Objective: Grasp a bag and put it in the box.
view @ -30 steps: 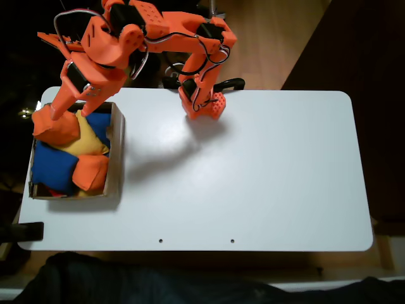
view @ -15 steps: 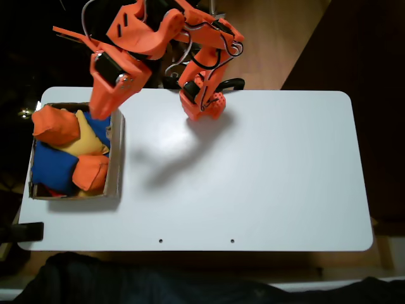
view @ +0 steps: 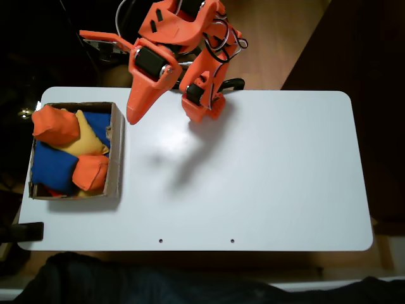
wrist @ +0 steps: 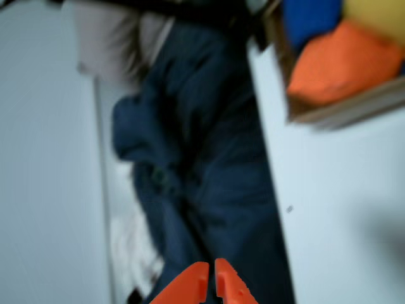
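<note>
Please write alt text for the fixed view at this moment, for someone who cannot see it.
An orange robot arm's pincer hangs, holding nothing, above a white rectangular table, just right of a shallow brown cardboard box at the table's left end. The box holds two plump orange fabric beanbags, a yellow bag and blue bags.

The box (view: 116,152) is a shallow brown cardboard tray with low walls. It sits flat at the left edge of the table, toward the far left corner in the fixed view, long side parallel to that edge.

The bag (view: 56,126) is a plump orange fabric pillow, squarish. It lies in the box's far left corner, tilted, resting on the bags beneath it and rising above the wall.

A second orange bag (view: 90,172) lies near the right wall toward the near end. In the wrist view an orange bag (wrist: 338,63) lies just inside a box wall (wrist: 354,107); the image is blurred.
</note>
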